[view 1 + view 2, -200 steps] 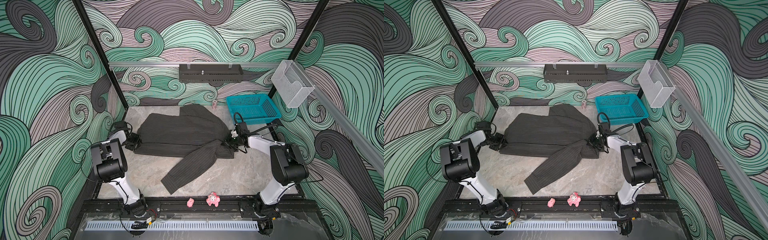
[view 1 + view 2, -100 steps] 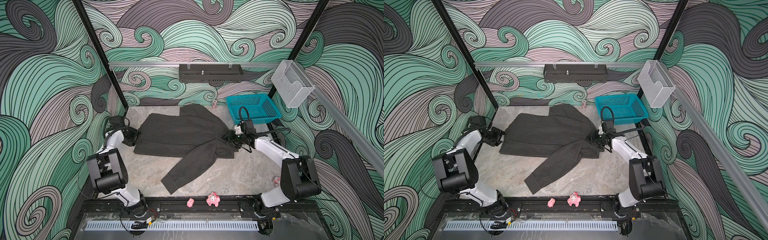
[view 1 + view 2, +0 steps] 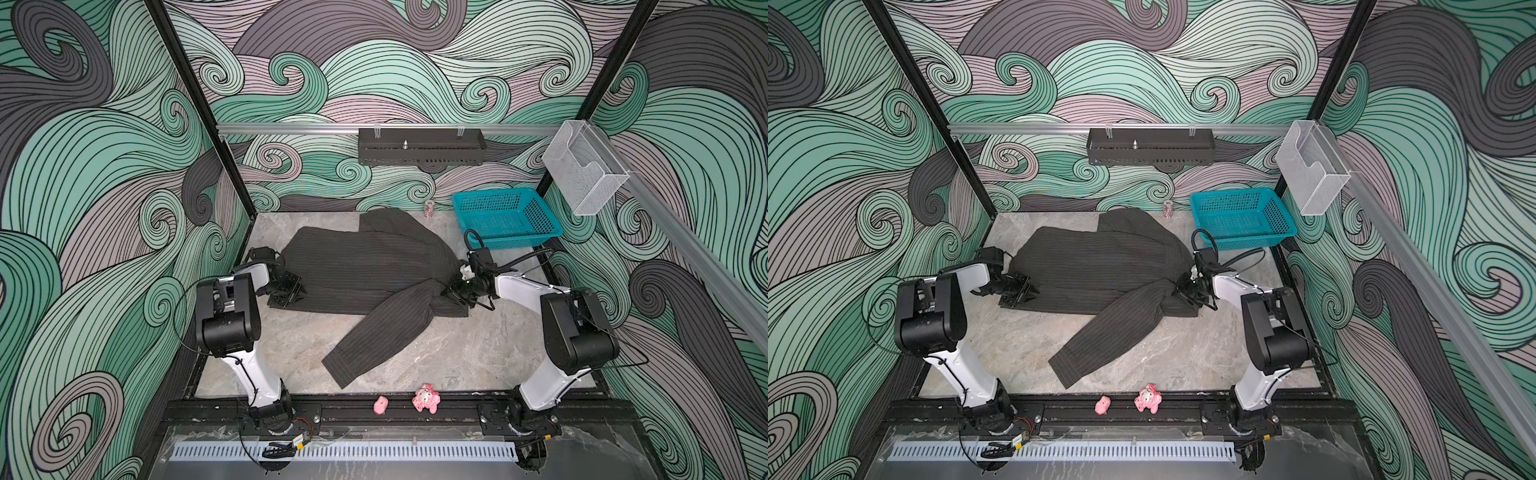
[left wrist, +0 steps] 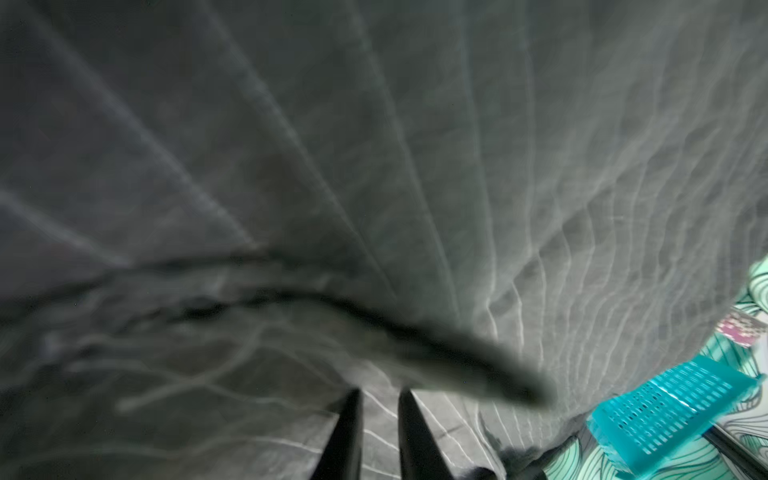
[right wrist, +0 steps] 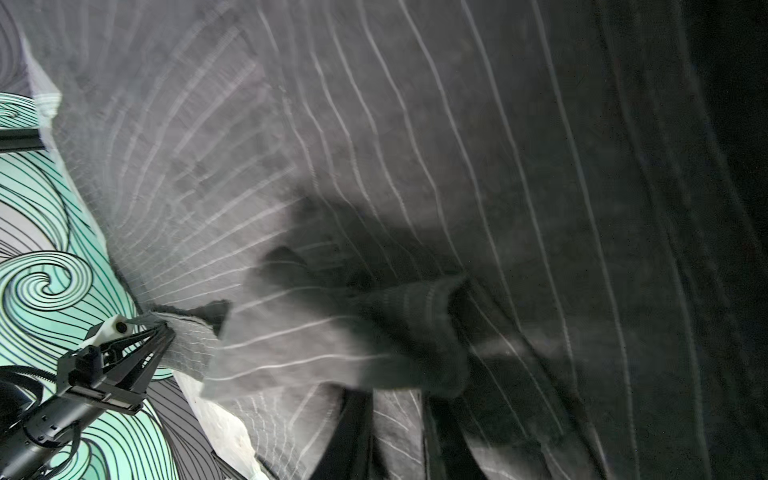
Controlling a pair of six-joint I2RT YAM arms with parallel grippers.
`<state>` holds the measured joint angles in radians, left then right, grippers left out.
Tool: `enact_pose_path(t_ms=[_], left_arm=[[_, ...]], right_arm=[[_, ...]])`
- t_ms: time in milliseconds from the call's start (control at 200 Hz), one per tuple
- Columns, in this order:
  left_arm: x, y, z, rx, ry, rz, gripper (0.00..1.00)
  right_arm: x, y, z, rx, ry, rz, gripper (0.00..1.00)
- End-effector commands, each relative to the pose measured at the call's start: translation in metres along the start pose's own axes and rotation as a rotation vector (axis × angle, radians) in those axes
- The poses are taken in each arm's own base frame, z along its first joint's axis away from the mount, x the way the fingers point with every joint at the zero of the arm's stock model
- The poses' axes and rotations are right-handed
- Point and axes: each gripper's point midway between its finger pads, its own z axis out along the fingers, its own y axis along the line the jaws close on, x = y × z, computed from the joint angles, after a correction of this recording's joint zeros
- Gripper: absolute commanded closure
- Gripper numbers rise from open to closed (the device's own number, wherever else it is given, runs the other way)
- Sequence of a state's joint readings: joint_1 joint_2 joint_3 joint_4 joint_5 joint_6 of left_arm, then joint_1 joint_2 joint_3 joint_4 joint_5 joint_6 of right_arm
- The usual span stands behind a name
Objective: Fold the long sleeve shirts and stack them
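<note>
The long sleeve shirt (image 3: 365,270) (image 3: 1096,266) lies spread on the marble table, dark with thin pale pinstripes. One sleeve (image 3: 374,340) runs diagonally toward the front edge. My left gripper (image 3: 296,291) (image 3: 1026,291) is at the shirt's left edge. In the left wrist view its narrow jaws (image 4: 380,395) are partly open just over striped fabric (image 4: 374,166). My right gripper (image 3: 452,293) (image 3: 1180,291) is at the right edge, by the sleeve's root. In the right wrist view it (image 5: 395,395) pinches cloth (image 5: 415,145) under a raised fold.
A teal basket (image 3: 505,216) (image 4: 665,407) stands at the back right. A small speckled object (image 3: 429,208) sits by the back wall. Two pink toys (image 3: 426,399) (image 3: 380,405) lie on the front rail. A clear box (image 3: 582,166) and a black shelf (image 3: 419,145) hang on the walls.
The left gripper has shifted inward from the shirt's side edge; the right has barely moved. The arms' elbows swung out half a second ago and have come back. The shirt has barely moved.
</note>
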<state>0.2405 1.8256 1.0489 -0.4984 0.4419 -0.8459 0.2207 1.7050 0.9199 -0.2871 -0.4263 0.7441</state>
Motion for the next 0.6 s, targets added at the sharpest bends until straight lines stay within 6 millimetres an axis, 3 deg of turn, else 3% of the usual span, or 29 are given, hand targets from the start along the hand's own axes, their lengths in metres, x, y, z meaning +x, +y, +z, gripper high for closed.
enact_pose_path(t_ms=[0,195,370,440,515,595], left_arm=[[0.006,0.034,0.003,-0.091,0.006,-0.027,0.79],[0.027,0.063,-0.005,-0.122,0.022,-0.03,0.78],[0.046,0.073,-0.032,-0.109,0.012,0.014,0.76],[0.051,0.067,-0.05,-0.084,-0.009,0.054,0.7],[0.055,0.054,-0.068,-0.045,-0.021,0.101,0.54],[0.063,0.029,-0.095,0.031,-0.061,0.195,0.42]], right_arm=[[0.015,-0.021,0.006,0.052,0.03,0.027,0.77],[0.038,-0.046,0.002,0.117,0.061,0.025,0.77],[0.062,-0.063,-0.015,0.169,0.09,0.006,0.76],[0.067,-0.066,-0.022,0.181,0.089,-0.002,0.76],[0.069,-0.063,-0.029,0.17,0.081,-0.014,0.76],[0.066,-0.052,-0.039,0.138,0.059,-0.031,0.74]])
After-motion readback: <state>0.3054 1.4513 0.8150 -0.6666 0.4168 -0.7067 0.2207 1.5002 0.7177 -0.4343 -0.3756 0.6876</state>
